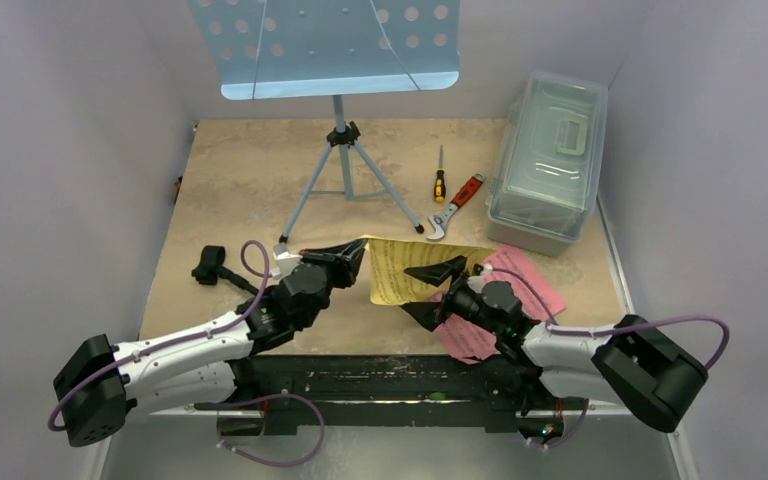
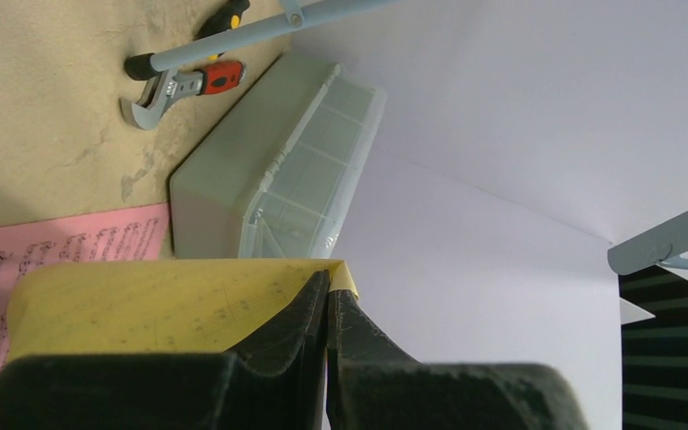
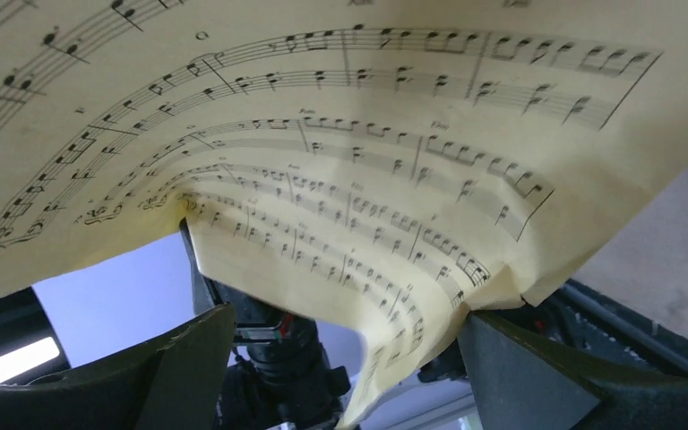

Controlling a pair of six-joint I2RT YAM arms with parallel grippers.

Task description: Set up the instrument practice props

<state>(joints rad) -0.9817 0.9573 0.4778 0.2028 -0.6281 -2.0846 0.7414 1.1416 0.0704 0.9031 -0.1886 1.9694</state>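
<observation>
The light blue perforated music stand stands on its tripod legs at the back of the table. My left gripper is shut on a corner of the yellow sheet-music page and holds it lifted off the table; the left wrist view shows the pinch on the page. My right gripper is open beside the page. In the right wrist view the page drapes over the open gripper and touches one finger. The pink page lies flat under the right arm. A small black piece lies at the left. The cyan microphone is out of view.
A clear plastic lidded box stands at the back right. A screwdriver and a red-handled wrench lie between it and the tripod legs. White walls enclose the table on three sides.
</observation>
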